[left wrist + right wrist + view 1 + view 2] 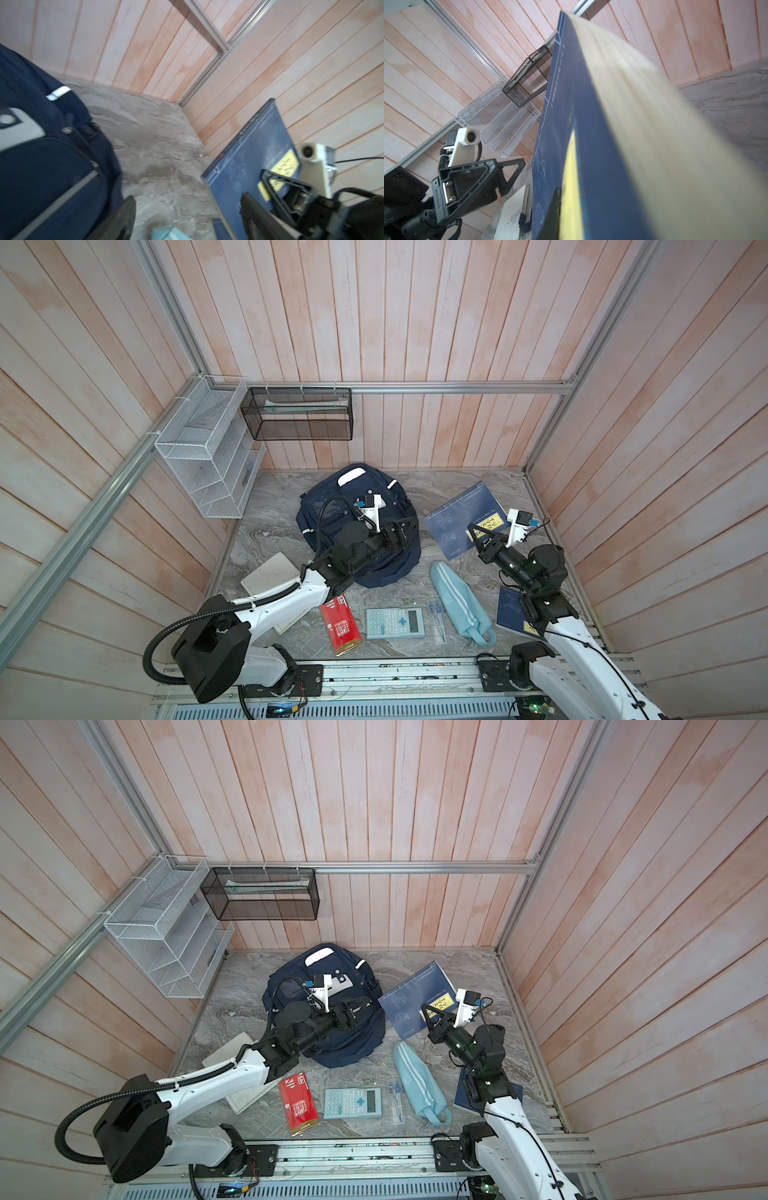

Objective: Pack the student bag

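Right tool (pixel 474 533) pinches the blue book (pixel 453 510) by one corner, so it may slip or sag. Left tool (pixel 405 529) is spread, not holding the backpack (pixel 399 566) open.

Pale pink plank walls (pixel 415 323) on three sides; aluminium rail (pixel 457 386) across the back; grey marbled floor (pixel 457 489); white wire rack (pixel 208 448) and black mesh basket (pixel 299 414) hung above its far left corner.

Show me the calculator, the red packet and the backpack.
calculator (pixel 395 622), in a top view, middle of its face
red packet (pixel 340 626), in a top view, printed front
backpack (pixel 392 570), in a top view, lower navy fabric
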`<control>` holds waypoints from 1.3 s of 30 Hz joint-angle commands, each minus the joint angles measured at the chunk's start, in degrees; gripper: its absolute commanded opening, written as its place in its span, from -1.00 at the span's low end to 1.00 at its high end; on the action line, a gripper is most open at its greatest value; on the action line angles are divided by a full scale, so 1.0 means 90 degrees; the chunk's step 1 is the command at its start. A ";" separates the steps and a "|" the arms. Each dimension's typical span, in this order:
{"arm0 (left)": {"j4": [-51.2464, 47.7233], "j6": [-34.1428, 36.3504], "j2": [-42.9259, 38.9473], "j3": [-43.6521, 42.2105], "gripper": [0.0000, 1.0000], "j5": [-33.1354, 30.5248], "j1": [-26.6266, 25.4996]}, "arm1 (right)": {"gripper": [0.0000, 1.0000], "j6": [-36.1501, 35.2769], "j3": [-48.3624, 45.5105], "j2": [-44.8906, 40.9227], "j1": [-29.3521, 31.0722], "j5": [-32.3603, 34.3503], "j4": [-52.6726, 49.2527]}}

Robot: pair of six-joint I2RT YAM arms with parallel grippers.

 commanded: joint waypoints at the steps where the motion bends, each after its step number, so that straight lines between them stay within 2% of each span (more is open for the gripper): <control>1: -0.1955 0.1695 0.0357 0.0094 0.55 -0.0543 0.0169 | -1.00 -0.0335 0.0349 0.0156 -0.0126 0.0041 -0.0659; 4: -0.2686 0.2602 0.1077 0.0513 0.55 -0.0483 0.0188 | -1.00 -0.0189 0.0428 0.0467 -0.0260 -0.0315 -0.0639; 6: -0.3126 0.2898 0.1544 0.0870 0.58 -0.0957 0.0073 | -1.00 -0.0104 0.0475 0.0598 -0.0371 -0.0580 -0.0604; 14: -0.3257 0.3148 0.2401 0.1292 0.55 -0.1492 0.0089 | -1.00 0.0081 0.0344 0.0837 -0.0405 -0.0712 -0.0221; 18: -0.3197 0.3279 0.2999 0.1479 0.53 -0.1691 0.0154 | -1.00 0.0026 0.0306 0.1321 -0.0405 -0.0776 0.0080; 20: -0.3295 0.3306 0.3250 0.1665 0.23 -0.1657 0.0151 | -1.00 0.0019 0.0345 0.1665 -0.0400 -0.0981 0.0215; 21: -0.3384 0.3304 0.3280 0.1783 -0.22 -0.1607 0.0147 | -1.00 -0.0026 0.0379 0.1862 -0.0387 -0.1131 0.0236; 22: -0.3484 0.3305 0.3203 0.1892 -0.80 -0.1553 0.0156 | -1.00 -0.0051 0.0420 0.2030 -0.0390 -0.1322 0.0237; 23: -0.3498 0.3265 0.3069 0.1951 -1.00 -0.1485 0.0162 | -1.00 -0.0030 0.0436 0.2149 -0.0354 -0.1473 0.0239; 25: -0.3771 0.3149 0.2668 0.2295 -1.00 -0.1032 0.0254 | -1.00 0.0101 0.0437 0.2250 -0.0199 -0.1534 0.0151; 29: -0.4364 0.3035 0.2045 0.3189 -1.00 -0.0791 0.0298 | -1.00 0.0227 0.0612 0.2487 0.0588 -0.1189 -0.0168; 33: -0.5058 0.2976 0.1970 0.4162 -1.00 -0.0734 0.0376 | -1.00 0.0705 0.0714 0.3298 0.1294 -0.0798 0.0365; 39: -0.5327 0.2945 0.2058 0.4913 -1.00 -0.0190 0.0579 | -1.00 0.1362 0.1087 0.4855 0.1386 -0.0962 0.1933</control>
